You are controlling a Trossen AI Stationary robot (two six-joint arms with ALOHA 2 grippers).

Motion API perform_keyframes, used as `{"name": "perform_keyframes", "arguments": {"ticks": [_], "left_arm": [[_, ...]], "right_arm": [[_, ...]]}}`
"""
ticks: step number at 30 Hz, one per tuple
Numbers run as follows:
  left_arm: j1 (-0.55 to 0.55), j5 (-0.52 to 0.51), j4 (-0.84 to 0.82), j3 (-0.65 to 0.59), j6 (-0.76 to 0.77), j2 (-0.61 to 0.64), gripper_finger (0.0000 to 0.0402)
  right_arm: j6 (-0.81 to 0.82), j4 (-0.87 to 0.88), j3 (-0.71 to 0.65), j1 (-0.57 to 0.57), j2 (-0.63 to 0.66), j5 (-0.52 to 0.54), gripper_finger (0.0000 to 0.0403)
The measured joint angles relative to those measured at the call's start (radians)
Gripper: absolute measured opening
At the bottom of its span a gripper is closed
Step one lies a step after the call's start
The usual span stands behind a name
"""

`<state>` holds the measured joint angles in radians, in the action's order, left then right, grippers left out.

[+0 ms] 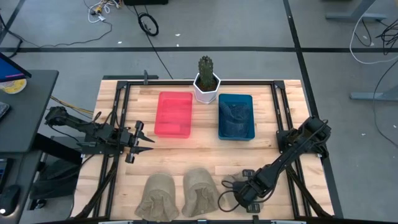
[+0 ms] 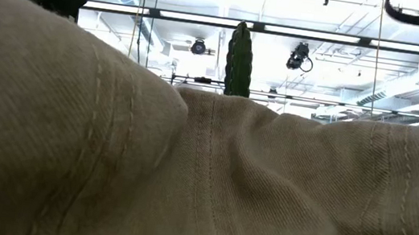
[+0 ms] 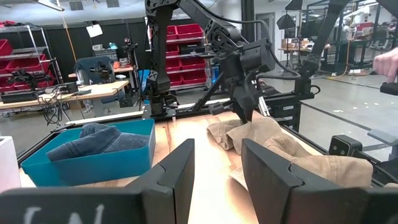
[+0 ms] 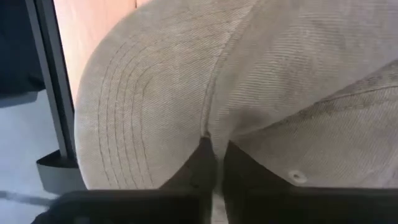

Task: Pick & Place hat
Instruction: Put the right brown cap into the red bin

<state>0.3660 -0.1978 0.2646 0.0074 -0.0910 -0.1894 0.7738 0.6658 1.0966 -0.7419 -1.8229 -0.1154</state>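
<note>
Three tan hats lie on their undersides at the table's near edge, one on the left point(image 1: 160, 196), one in the middle and one on the right point(image 1: 200, 191). They fill the low view point(image 2: 201, 181). My right gripper point(image 1: 247, 193) is low at the right hat's right side and nearly shut. The left wrist view shows it coming down onto that hat point(image 3: 245, 118). My left gripper point(image 1: 147, 138) hovers open point(image 3: 217, 168) left of the red bin, touching nothing. A blue hat point(image 1: 236, 115) lies in the blue bin. My right gripper is closing its two fingers at the right tan hat, by the seam where the stitched brim meets the crown point(image 4: 208, 132). The fingers come slanting down from the table's right. The hat rests on the table, its brim point(image 4: 124, 99) spread beside the fingers.
A red bin point(image 1: 173, 114) and a blue bin point(image 1: 249, 134) stand side by side at mid-table, with a cactus in a white pot point(image 1: 206, 84) behind them. Bare wood lies between the bins and the tan hats. A person's hand point(image 3: 388, 62) shows beyond the table.
</note>
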Motion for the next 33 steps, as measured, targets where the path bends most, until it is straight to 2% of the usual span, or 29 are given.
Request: {"name": "perform_keyframes", "arguments": {"ticks": [8, 20, 28, 33], "left_arm": [[0.000, 0.000, 0.000, 0.000, 0.000, 0.000, 0.0135], [0.000, 0.000, -0.001, 0.000, 0.001, 0.000, 0.0135], [0.000, -0.022, 0.000, 0.000, 0.025, 0.000, 0.0135], [0.000, -0.027, 0.000, 0.000, 0.027, 0.000, 0.0135]], "right_arm": [[-0.049, 0.046, 0.035, 0.009, 0.023, -0.018, 0.0007], [-0.065, 0.370, 0.137, 0.028, 0.152, 0.104, 0.0003], [-0.145, 0.377, 0.145, 0.142, 0.204, 0.209, 0.0002], [-0.233, 0.312, 0.145, 0.243, 0.219, 0.218, 0.0002]]}}
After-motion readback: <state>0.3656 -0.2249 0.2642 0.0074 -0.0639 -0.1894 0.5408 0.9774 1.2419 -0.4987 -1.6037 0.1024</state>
